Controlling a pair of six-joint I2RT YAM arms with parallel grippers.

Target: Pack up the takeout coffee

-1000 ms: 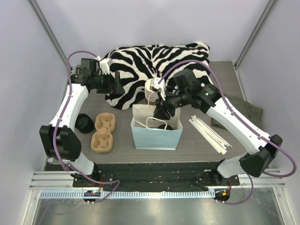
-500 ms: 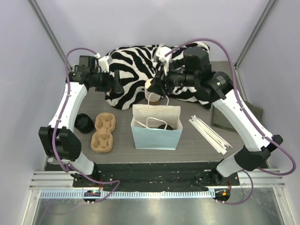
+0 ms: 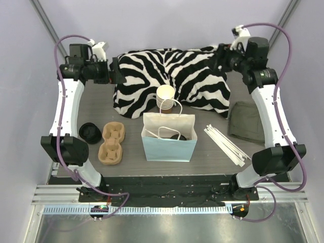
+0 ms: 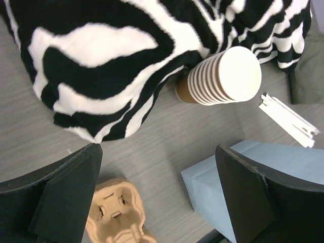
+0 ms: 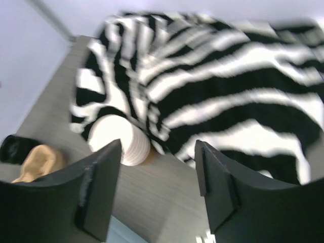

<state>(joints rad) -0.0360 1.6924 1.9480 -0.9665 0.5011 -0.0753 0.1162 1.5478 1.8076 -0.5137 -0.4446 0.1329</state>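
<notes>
Pale lilac walls close in a grey wood-grain desk [image 3: 100, 107]. A zebra-striped cloth [image 3: 172, 76] lies heaped at 12 o'clock. A stack of lidless paper cups [image 3: 165, 97] stands against its near edge.

Below the stack, toward 6 o'clock, a light blue paper bag [image 3: 168, 147] stands upright with its mouth open and its white handles sticking up. The takeout coffee [image 3: 178, 135] sits inside the bag. Only its black lid shows, in the right half of the opening.

At 9 o'clock from the bag lies a tan pulp cup carrier [image 3: 112, 143], with loose black lids [image 3: 90, 132] just beyond it. At 3 o'clock from the bag lie thin white sticks [image 3: 226, 145], and at 2 o'clock a dark grey-green cloth [image 3: 248, 120].

The left tool [image 4: 158, 152] hangs high at 10 o'clock, with its jaws spread wide and nothing between them. The right tool [image 5: 158, 152] hangs at 1 o'clock above the zebra cloth. Its jaws are parted and empty, and its wrist view is blurred.
</notes>
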